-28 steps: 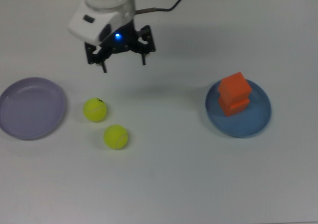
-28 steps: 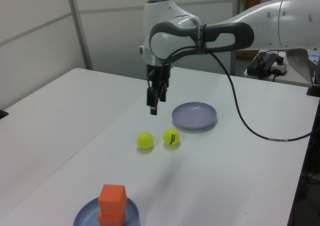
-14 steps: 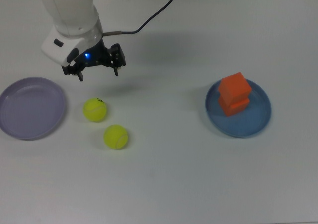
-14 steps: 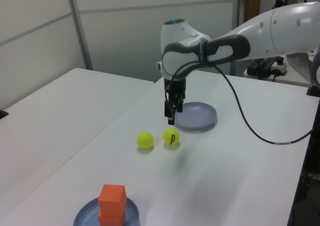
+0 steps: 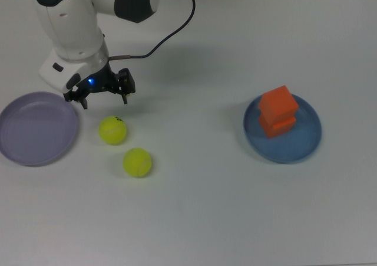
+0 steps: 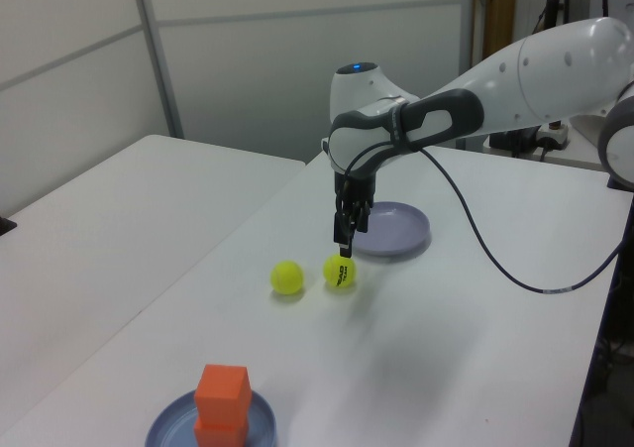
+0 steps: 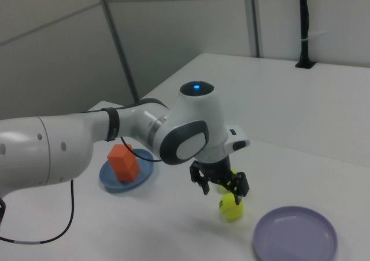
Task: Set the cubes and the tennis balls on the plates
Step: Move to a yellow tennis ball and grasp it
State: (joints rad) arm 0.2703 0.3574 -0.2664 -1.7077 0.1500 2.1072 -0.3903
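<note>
Top view: gripper [image 5: 103, 98] fingers spread wide, nothing between them, pointing down. Marked tennis ball [image 5: 112, 130] sits just below the gripper in the top view, slightly to its right; not touching. 2nd tennis ball [image 5: 137, 162] further down-right of the gripper, near the 1st, small gap between them. Lavender plate [image 5: 23, 148] just to the gripper's left in the top view, bare. Blue plate [image 5: 303, 142] well apart on the gripper's right, both orange cubes [image 5: 278, 110] stacked on it, upper one a bit twisted vs lower.

Left view: gripper [image 6: 343, 239] hangs right over the marked ball [image 6: 339, 271], tips close above it, contact not clear. Other ball [image 6: 287, 278] on the left view's left of the gripper. Lavender plate [image 6: 408, 237] just behind-right of the gripper. Blue plate w/ cube stack [image 6: 222, 399] far toward the near edge of the white table [image 6: 119, 229].

Right view: gripper [image 7: 221, 186] open, one ball [image 7: 230, 206] just under it; 2nd ball mostly hidden behind the fingers. Lavender plate [image 7: 295, 238] lower right of the gripper, blue plate [image 7: 115, 183] w/ cubes to its left, behind the arm.
</note>
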